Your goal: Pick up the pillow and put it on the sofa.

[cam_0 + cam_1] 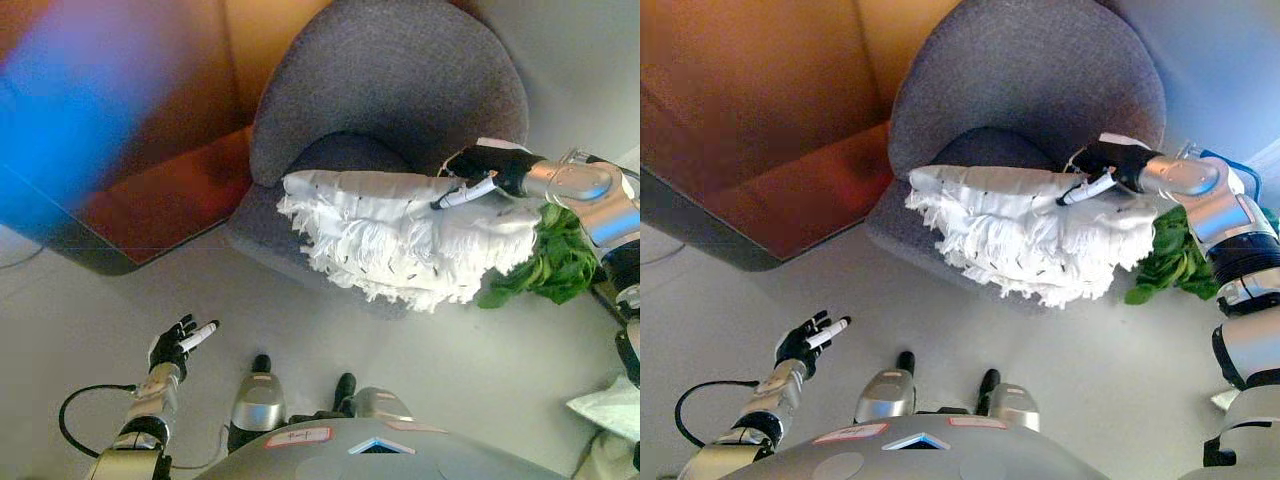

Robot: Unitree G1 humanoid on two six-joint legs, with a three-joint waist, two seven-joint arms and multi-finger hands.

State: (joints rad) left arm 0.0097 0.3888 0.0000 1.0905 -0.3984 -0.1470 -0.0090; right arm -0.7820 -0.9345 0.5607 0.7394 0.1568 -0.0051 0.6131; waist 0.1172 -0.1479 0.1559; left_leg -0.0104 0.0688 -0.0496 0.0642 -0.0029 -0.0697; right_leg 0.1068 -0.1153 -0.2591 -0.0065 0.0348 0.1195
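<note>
- Fingers (1087,187) of right hand (487,170): curled down onto top edge of pillow (400,235), at about 2 o'clock of it; thumb in view across near face, so pinch judged likely.
- Pillow: white, fringed, held up by right hand above front of seat of grey sofa (390,80); lower fringe spilling past seat edge toward 6 o'clock, over pale floor (450,380).
- Balance: much of pillow appears to overhang seat front; judged not settled, not yet pushed back against backrest at 12 o'clock.
- Risk one: slide off toward floor on release, caused by overhanging weight and soft, slippery cover.
- Risk two: drag-off on withdrawal, caused by fringe or fabric snagging on curled fingers while arm pulls away toward 3 o'clock.
- Risk three: brushing green leafy plant (555,262), touching or just beside pillow's corner at 4 o'clock and under right forearm; cannot tell whether leaves actually press against pillow.
- Left hand (180,343): low at 8 o'clock, well apart from sofa, fingers relaxed and spread, grasping nothing; no support available from it if pillow tips.
- Brown furniture piece (170,195) at 10 o'clock of sofa: near seat corner, clear of pillow; no hazard judged there.
- Suggested remedy: nudge toward backrest before letting go.
</note>
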